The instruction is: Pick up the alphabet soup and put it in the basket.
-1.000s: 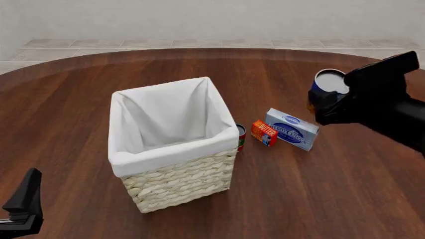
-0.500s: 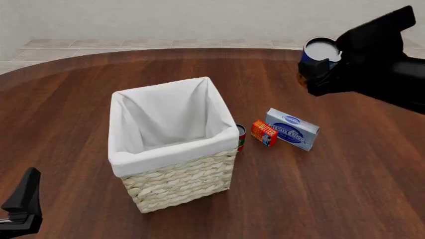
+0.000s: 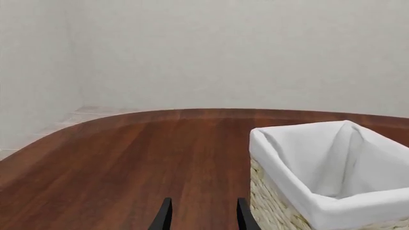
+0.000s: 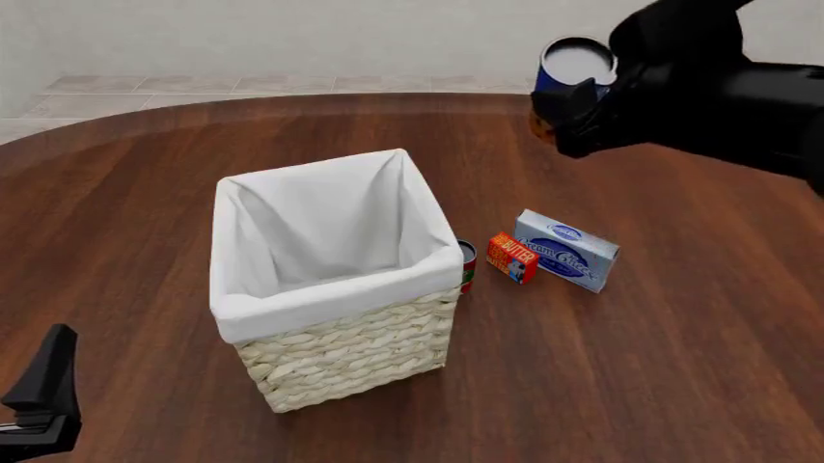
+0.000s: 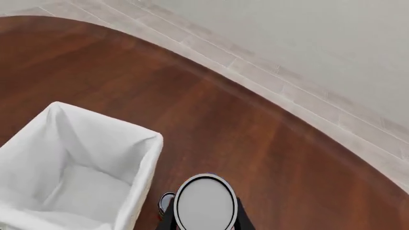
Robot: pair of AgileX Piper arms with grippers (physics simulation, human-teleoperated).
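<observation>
Alphabet soup point(image 4: 574, 68), grasped by right gripper point(image 4: 576, 96), hangs airborne (front and right wrist views).

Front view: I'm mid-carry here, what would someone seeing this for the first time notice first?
The right hand, high at the far right, grips the alphabet soup in the air, well clear of the table. Below and to its left stands the big cloth-lined basket, open and with nothing visible inside. The left hand waits open, low at the near left corner.
</observation>
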